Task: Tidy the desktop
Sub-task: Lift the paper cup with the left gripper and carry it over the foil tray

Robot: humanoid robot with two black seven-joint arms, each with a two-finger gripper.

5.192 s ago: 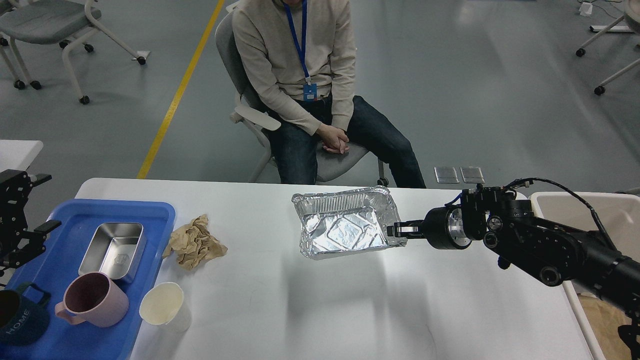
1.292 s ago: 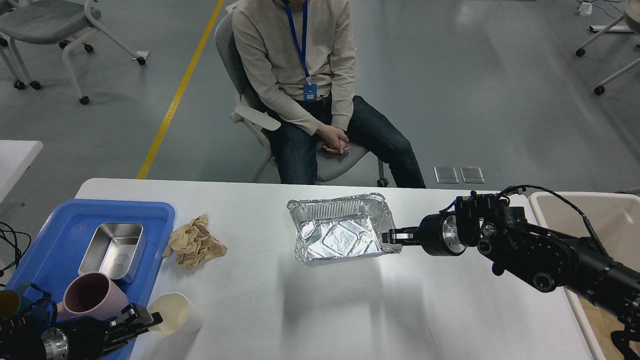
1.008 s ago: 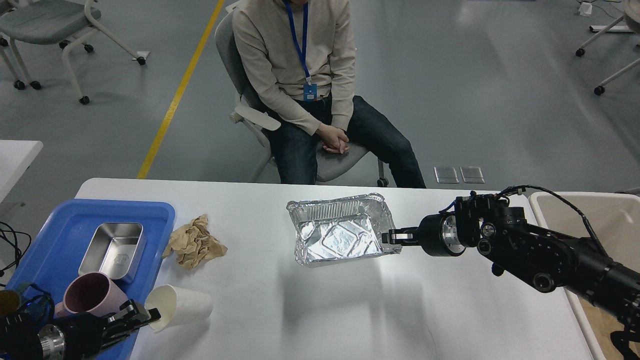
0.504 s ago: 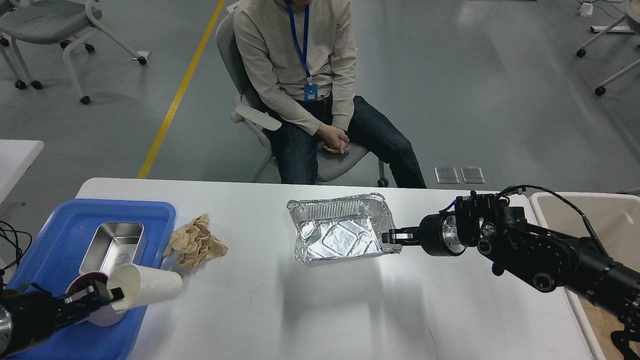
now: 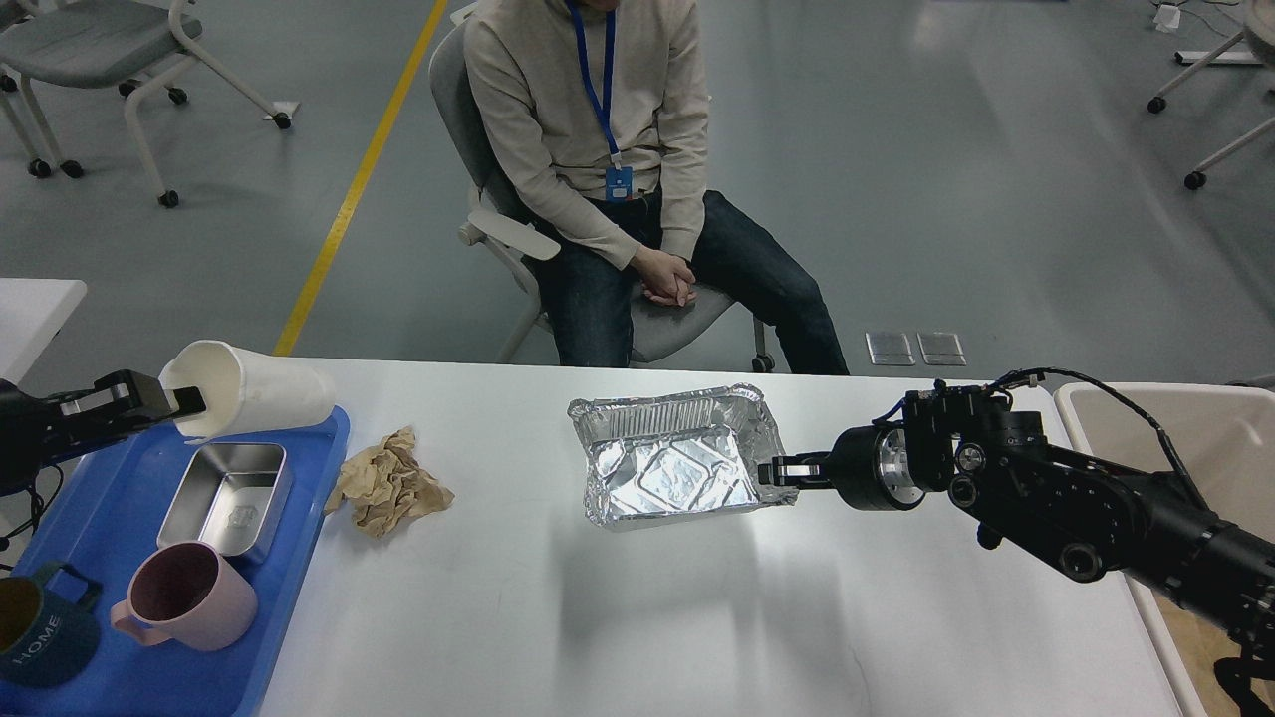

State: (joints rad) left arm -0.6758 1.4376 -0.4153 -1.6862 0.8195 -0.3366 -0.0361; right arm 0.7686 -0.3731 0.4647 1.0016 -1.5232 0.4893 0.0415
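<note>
The white desktop [image 5: 637, 617] fills the lower view. My left gripper [image 5: 177, 402] is shut on the rim of a cream paper cup [image 5: 261, 396], held on its side above the far end of the blue tray [image 5: 80, 518]. My right gripper [image 5: 775, 472] is shut on the right rim of a crinkled foil container [image 5: 669, 460] at the middle of the desktop. A crumpled brown paper [image 5: 386, 484] lies beside the tray.
The tray holds a steel box [image 5: 227, 496], a pink mug [image 5: 185, 596] and a dark mug marked HOME [image 5: 38, 637]. A beige bin [image 5: 1185, 448] stands at the right edge. A person [image 5: 608, 179] sits at the far side.
My left arm took hold of the paper cup near the front, tipped it over and carried it up and back over the tray's far end. The foil container shifted slightly left.
</note>
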